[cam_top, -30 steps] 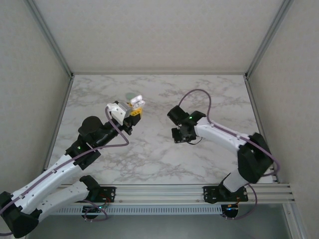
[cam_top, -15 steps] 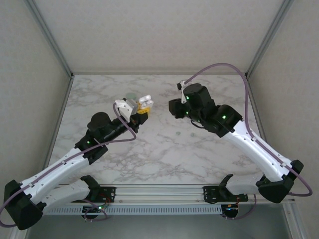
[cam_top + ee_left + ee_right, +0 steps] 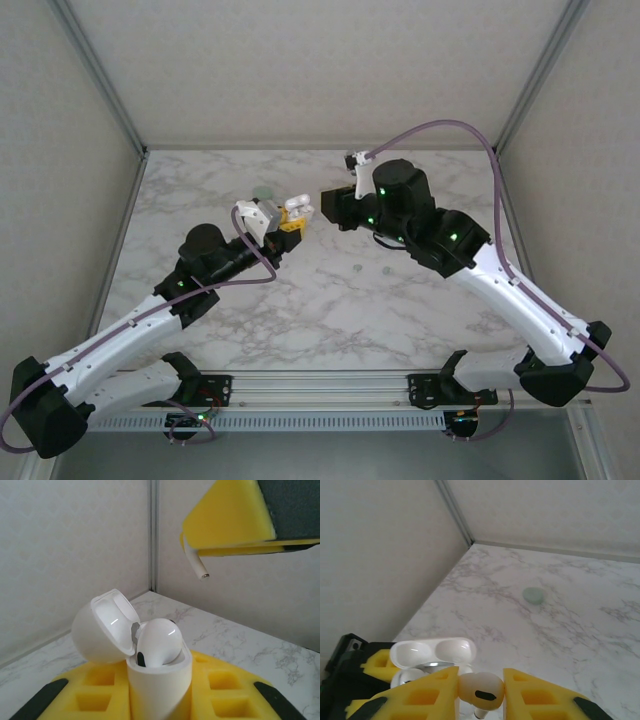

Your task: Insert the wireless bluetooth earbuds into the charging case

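Meeting pale walls (image 3: 320, 70), the white marble tabletop (image 3: 320, 310) shows grey veins

A white bench (image 3: 300, 320) veined in grey marble pattern forms the floor of a test enclosure. Pale, finely textured panels close it in: a back wall (image 3: 320, 70) at 12 o'clock, a left wall (image 3: 50, 200) at 9 o'clock and a right wall (image 3: 590, 200) at 3 o'clock. Slim aluminium posts stand where the panels meet, the left post (image 3: 100, 75) at 11 o'clock and the right post (image 3: 538, 75) at 1 o'clock. A ribbed aluminium rail (image 3: 330, 385) runs along the bench's edge at 6 o'clock. In the right wrist view, a grey strip (image 3: 555, 550) trims the foot of the far panel.
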Controlling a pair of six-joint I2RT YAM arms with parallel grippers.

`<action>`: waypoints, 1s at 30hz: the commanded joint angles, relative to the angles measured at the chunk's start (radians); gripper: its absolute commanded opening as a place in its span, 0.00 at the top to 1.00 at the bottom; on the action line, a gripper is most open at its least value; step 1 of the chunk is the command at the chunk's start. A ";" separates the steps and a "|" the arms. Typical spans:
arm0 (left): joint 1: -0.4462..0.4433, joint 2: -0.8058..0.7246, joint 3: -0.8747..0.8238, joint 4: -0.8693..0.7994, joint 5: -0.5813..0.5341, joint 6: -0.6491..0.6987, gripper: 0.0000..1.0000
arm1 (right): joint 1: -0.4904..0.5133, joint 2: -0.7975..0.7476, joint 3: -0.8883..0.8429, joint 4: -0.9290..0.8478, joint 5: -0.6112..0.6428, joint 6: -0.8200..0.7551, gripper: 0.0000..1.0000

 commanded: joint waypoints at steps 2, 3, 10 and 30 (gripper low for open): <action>-0.008 -0.003 0.007 0.052 0.024 -0.018 0.94 | 0.010 0.030 0.038 0.034 -0.045 -0.013 0.74; -0.008 0.000 0.008 0.053 0.024 -0.019 0.94 | 0.009 0.035 0.038 0.036 -0.051 -0.015 0.74; -0.009 0.002 0.021 0.050 0.031 -0.019 0.93 | 0.010 0.056 0.044 0.042 -0.068 -0.019 0.74; -0.009 -0.007 0.025 0.034 0.031 -0.021 0.94 | 0.012 0.086 0.029 0.069 -0.062 -0.017 0.74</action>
